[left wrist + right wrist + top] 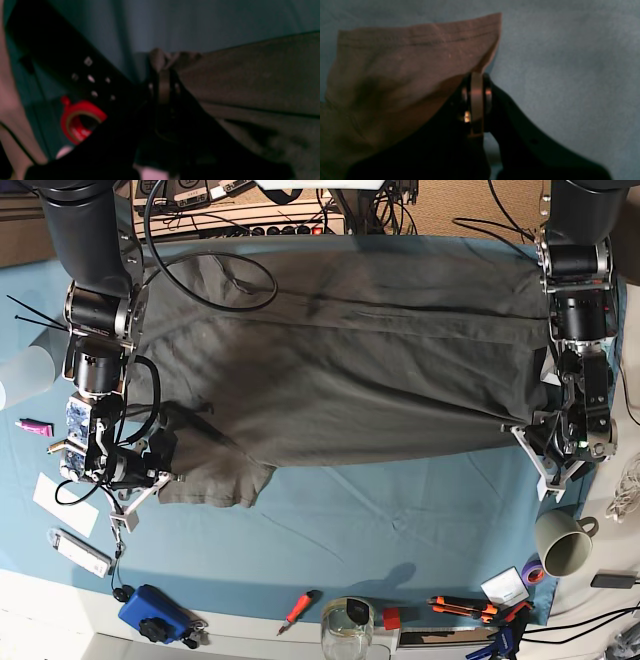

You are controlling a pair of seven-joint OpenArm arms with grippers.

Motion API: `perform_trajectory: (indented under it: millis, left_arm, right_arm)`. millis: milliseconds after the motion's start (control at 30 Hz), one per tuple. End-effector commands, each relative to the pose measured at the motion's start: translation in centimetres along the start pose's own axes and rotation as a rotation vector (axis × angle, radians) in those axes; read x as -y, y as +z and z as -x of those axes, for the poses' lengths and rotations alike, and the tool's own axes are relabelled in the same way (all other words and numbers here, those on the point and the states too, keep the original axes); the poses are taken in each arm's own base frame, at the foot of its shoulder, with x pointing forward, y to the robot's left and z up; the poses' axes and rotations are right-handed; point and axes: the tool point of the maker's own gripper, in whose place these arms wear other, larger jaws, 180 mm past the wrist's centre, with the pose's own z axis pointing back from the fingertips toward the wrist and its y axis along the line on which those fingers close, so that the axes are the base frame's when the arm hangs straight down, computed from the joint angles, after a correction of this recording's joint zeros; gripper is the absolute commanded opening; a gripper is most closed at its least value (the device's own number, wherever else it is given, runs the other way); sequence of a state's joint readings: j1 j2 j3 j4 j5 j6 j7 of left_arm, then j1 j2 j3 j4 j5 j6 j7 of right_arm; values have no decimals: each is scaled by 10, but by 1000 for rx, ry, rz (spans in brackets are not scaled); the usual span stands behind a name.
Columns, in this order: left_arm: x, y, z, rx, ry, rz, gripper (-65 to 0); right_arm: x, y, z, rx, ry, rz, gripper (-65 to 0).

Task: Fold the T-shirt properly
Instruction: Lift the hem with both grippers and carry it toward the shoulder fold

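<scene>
With the shirt [340, 370] spread wide across the blue cloth [400, 520], you have both claws clamped on it: left [163, 85] and right [476, 100], at opposite edges.

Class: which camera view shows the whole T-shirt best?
The base view: the T-shirt lies spread across the blue table cloth, outline visible. The right wrist view shows only a pinched hemmed corner; the left wrist view, a blurred bunched edge.
</scene>
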State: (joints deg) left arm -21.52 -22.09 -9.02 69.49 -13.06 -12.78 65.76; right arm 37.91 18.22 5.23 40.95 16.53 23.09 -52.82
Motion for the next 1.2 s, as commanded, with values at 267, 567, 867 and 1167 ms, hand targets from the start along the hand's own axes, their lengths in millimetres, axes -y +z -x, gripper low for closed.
perform_trajectory:
  millis: [267, 567, 867, 1167]
  left_arm:
    - [16, 41, -55, 199, 4, 88, -650]
    - [19, 42, -51, 180, 13, 119, -650]
    - [25, 46, -47, 150, 5, 146, -650]
    - [21, 56, -48, 159, -22, 142, -650]
  right_arm:
    - [-3, 23, -42, 94, 6, -14, -650]
    - [-1, 60, -74, 180, 15, -20, -650]
    - [8, 83, -53, 191, 62, 27, -650]
    - [38, 102, -19, 240, -83, -3, -650]
